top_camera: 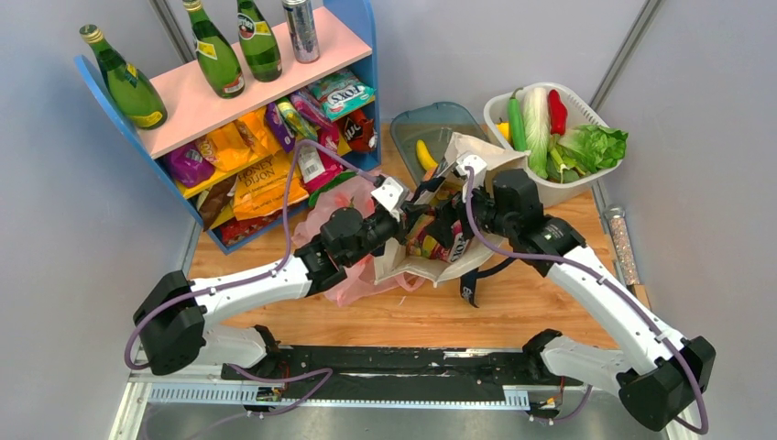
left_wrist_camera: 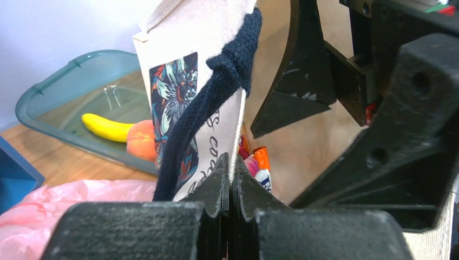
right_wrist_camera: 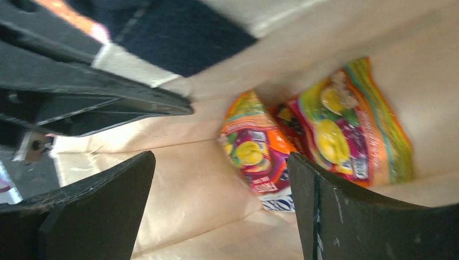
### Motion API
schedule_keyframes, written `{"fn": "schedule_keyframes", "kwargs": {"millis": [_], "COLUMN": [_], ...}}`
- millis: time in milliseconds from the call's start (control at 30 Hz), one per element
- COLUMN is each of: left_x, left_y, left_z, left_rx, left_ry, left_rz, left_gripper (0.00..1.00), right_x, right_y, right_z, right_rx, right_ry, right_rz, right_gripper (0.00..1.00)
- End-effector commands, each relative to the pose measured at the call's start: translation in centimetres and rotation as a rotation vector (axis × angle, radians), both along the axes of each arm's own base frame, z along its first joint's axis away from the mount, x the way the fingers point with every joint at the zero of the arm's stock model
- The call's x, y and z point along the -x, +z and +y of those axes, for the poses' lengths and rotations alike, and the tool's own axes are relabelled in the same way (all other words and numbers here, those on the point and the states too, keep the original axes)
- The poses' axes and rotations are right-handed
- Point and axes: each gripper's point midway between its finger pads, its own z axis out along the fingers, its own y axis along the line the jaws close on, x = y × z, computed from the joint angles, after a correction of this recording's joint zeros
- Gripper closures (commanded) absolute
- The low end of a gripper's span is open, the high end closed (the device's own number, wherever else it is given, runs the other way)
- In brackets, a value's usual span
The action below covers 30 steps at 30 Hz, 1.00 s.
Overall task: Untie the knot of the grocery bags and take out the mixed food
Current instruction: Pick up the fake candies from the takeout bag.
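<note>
Grocery tote (top_camera: 417, 270) lies at the centre of the table with its mouth propped open. The left gripper (left_wrist_camera: 231, 179) is clenched on the cloth rim just beside the navy strap (left_wrist_camera: 216, 103) and lifts that edge. The right gripper (right_wrist_camera: 222, 189) is inside the mouth with its jaws spread wide and grasping nothing. Two bright fruit-snack packets (right_wrist_camera: 303, 141) lie overlapping deep in the bag, at 1 o'clock from the spread jaws in the right wrist view. The step in hand looks like fetching one packet. To do it well, the left gripper should not slacken, because a sagging rim would drop over the right arm and hide the food. The right gripper should go deeper and turn so that one finger slides under the nearer packet's edge and the other comes down on top. It should pinch foil only, not the cloth floor beneath. Taking the nearer packet alone seems safer than squeezing both, since slick wrappers may slip apart. It should then come straight out through the mouth, clear of the strap. A tray (top_camera: 408, 119) at 12 o'clock from the tote holds a banana (top_camera: 425, 154) and a peach (left_wrist_camera: 142, 140). A basket (top_camera: 559, 191) of vegetables sits at 2 o'clock, and either looks a fair place to unload. The pink bag (top_camera: 321, 220) lies crumpled at 8 o'clock under the left arm, and its knot cannot be made out.
</note>
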Motion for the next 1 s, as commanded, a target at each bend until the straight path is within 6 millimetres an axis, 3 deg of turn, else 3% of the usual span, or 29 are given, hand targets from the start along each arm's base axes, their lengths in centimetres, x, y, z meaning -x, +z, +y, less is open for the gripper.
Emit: {"fn": "schedule_keyframes", "kwargs": {"millis": [0,167,367,500,767,967], "left_x": [0.3,-0.2,-1.2,-2.0,-4.0,-4.1], "left_y": [2.6,2.7,2.6,1.3,-1.0,-1.3], "left_z": [-0.6,-0.4,-0.7,-0.7,0.8,0.8], "left_rx": [0.071,0.113,0.155,0.109,0.081,0.08], "left_ry": [-0.032,-0.051,-0.104,-0.081,0.034,0.043], "left_rz": [-0.03,-0.008,0.046,0.104,0.209,0.237], "left_gripper": [1.0,1.0,1.0,1.0,1.0,1.0], "right_x": [-2.9,-5.3,-6.7,-5.6,-1.3,0.4], "right_y": [-2.2,-5.6,-9.0,-11.3,-15.1,-21.3], "right_z": [-2.2,-3.1,-1.8,-0.6,-1.7,-2.1], "right_rx": [0.107,0.176,0.179,0.203,0.245,0.384], "right_ry": [-0.157,-0.201,-0.1,-0.007,-0.11,-0.272], "right_rz": [-0.035,-0.023,0.015,0.14,0.498,0.67], "right_gripper": [0.07,0.05,0.04,0.04,0.04,0.0]}}
